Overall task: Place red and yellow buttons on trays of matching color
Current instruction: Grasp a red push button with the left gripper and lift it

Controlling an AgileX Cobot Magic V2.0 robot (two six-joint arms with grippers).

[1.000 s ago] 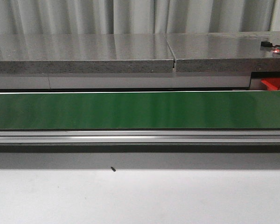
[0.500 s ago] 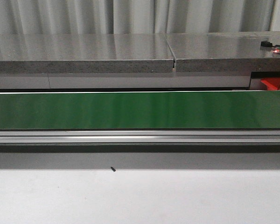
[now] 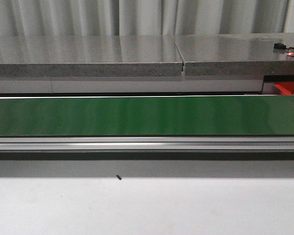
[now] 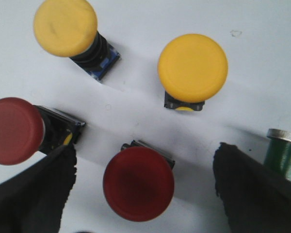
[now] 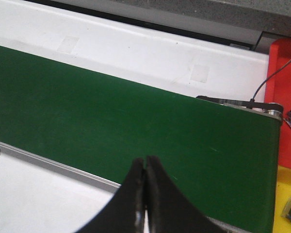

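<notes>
A long green conveyor belt (image 3: 147, 115) runs across the front view from left to right, with a white table (image 3: 147, 205) in front of it and a grey stone ledge (image 3: 88, 56) behind; no arm shows in this view. In the left wrist view, the left tool (image 4: 143, 177) hangs released over the white surface, its two dark fingertips (image 4: 34, 191) spread wide on either side of a red button (image 4: 138, 183). A second red button (image 4: 14, 131) sits just beside one fingertip. Two yellow buttons (image 4: 65, 26) (image 4: 192, 68) lie farther off, and a green button (image 4: 283, 155) peeks past the other fingertip. In the right wrist view, the right tool (image 5: 145, 194) is clenched on nothing above the belt's near edge. A red tray (image 5: 283, 73) and a yellow tray (image 5: 288, 196) sit past the belt's end.
</notes>
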